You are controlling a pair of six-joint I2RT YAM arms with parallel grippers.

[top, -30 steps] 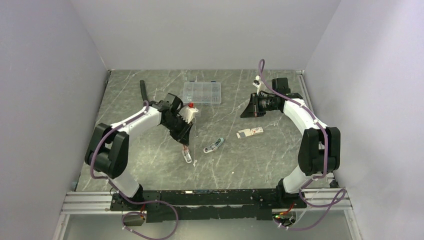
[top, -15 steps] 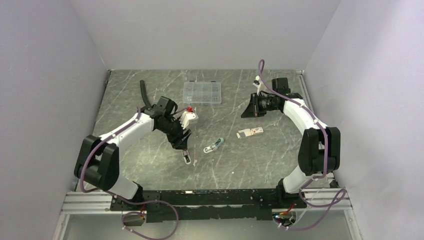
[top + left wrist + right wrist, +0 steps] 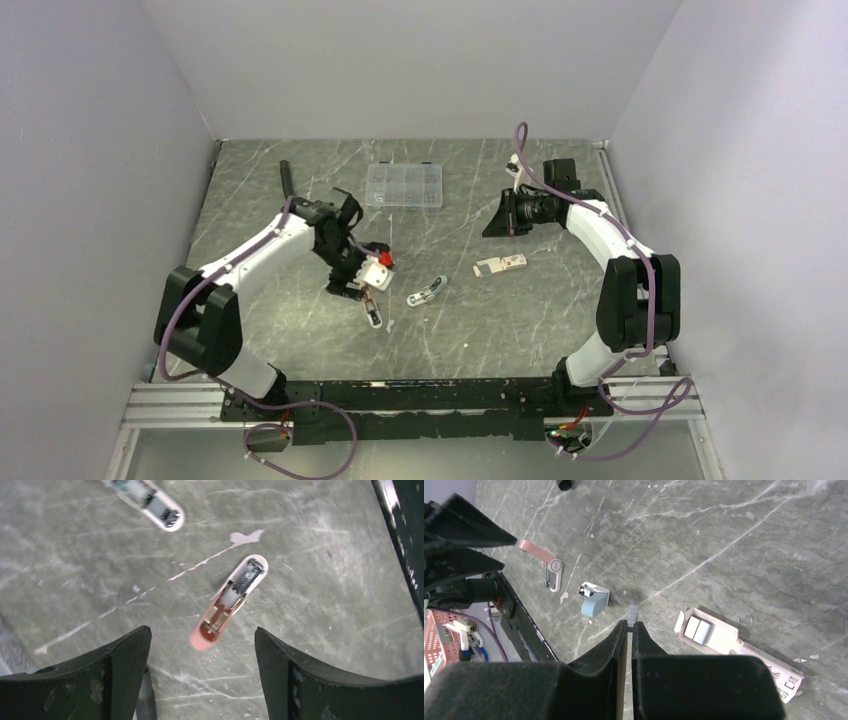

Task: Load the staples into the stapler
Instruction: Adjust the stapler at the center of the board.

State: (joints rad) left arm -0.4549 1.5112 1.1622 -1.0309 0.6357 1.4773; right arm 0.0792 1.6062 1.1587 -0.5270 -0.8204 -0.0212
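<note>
A small pink stapler (image 3: 227,602) lies on the table with its top swung open and its inner track showing. It sits just ahead of my left gripper (image 3: 202,632), which is open and holds nothing. In the top view that gripper (image 3: 352,288) hovers beside the pink stapler (image 3: 372,313). My right gripper (image 3: 630,625) is shut on a short grey strip of staples (image 3: 632,614), held above the table at the right rear (image 3: 497,215).
A second, blue-grey mini stapler (image 3: 427,292) lies right of the pink one. An open white carton (image 3: 499,266) with more staples (image 3: 699,627) lies mid-right. A clear compartment box (image 3: 404,185) and a black tube (image 3: 287,180) sit at the back.
My left gripper has opened, let go of the pink stapler and turned at the wrist; the stapler now rests on the table. The right arm has not moved.
</note>
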